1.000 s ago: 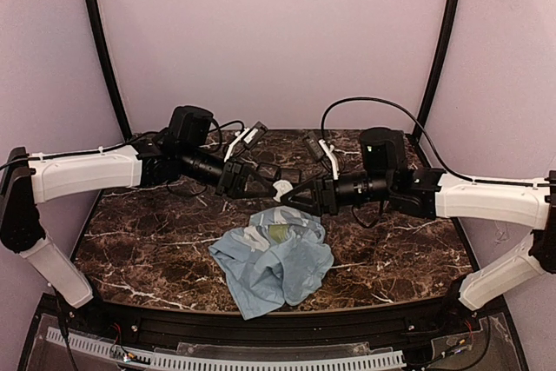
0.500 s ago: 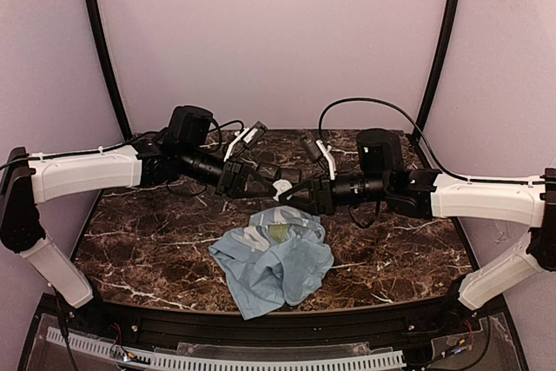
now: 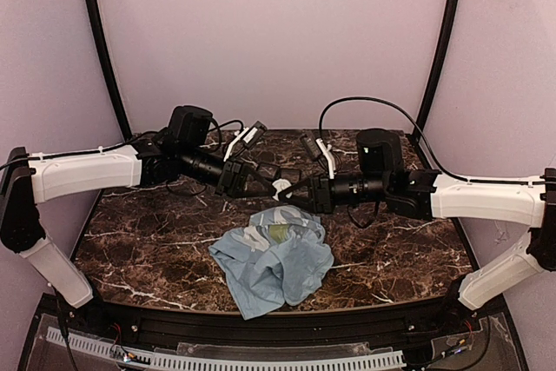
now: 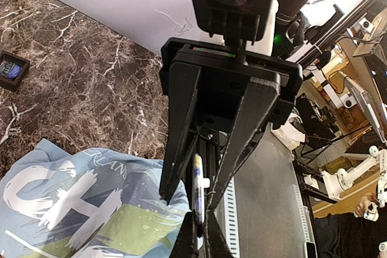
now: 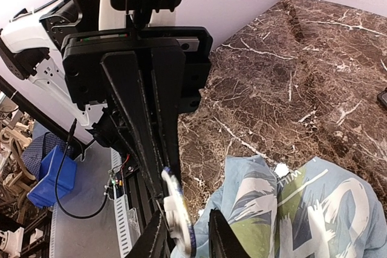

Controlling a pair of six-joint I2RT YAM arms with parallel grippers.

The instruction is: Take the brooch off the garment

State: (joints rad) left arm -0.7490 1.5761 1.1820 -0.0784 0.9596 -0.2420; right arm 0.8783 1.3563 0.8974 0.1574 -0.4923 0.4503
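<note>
The brooch [image 3: 281, 187] is a small round badge with a white back, held in the air above the light blue shirt [image 3: 276, 258]. My left gripper [image 3: 273, 187] is shut on its edge; in the left wrist view the brooch [image 4: 197, 185] stands edge-on just above my shut fingertips [image 4: 201, 234]. My right gripper [image 3: 292, 192] faces the left one, open. In the right wrist view the brooch [image 5: 175, 209] sits between its spread fingers [image 5: 184, 237], close to the left finger, with a gap to the right one. The shirt [image 5: 302, 209] lies crumpled on the table below.
The shirt [image 4: 78, 203] lies on a dark marble table [image 3: 139, 241]. A small square black tray [image 4: 12, 69] with a blue item stands farther back. Another dark object [image 5: 383, 98] shows at the right edge. Cables trail behind both wrists.
My right gripper has moved a little left and up, so its open fingers now straddle the brooch. My left gripper has held still with the brooch.
</note>
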